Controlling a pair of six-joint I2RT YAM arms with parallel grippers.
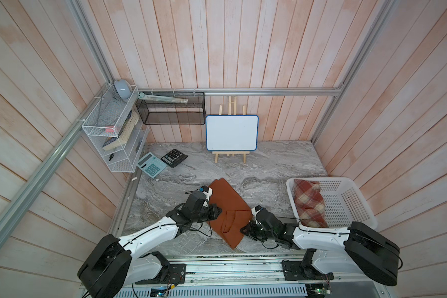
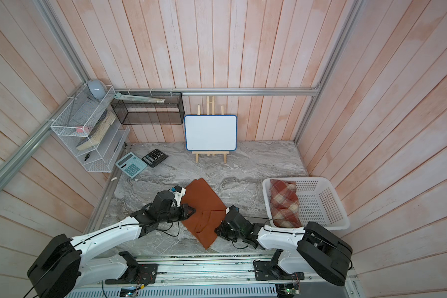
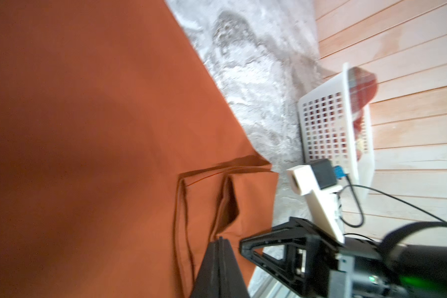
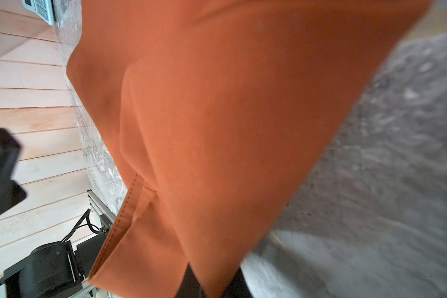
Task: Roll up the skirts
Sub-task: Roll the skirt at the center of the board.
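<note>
The rust-orange skirt (image 1: 227,198) (image 2: 204,198) lies in the middle of the marble table, its near part folded over with creases. My left gripper (image 1: 218,210) (image 3: 221,240) is at the skirt's left edge, jaws pressed together, holding nothing above the cloth (image 3: 101,129). My right gripper (image 1: 243,230) (image 4: 213,289) is at the skirt's right edge, shut on the orange cloth (image 4: 230,103), which drapes over its fingers and hides the tips. The plaid skirt (image 1: 309,202) (image 2: 284,202) lies rolled up inside the white basket (image 1: 333,179) on the right.
A teal calculator (image 1: 151,165) and a black calculator (image 1: 174,157) lie at the back left. A whiteboard on a small easel (image 1: 232,133) stands against the back wall. A white wire shelf (image 1: 114,134) and a black mesh shelf (image 1: 170,108) hang in the left corner.
</note>
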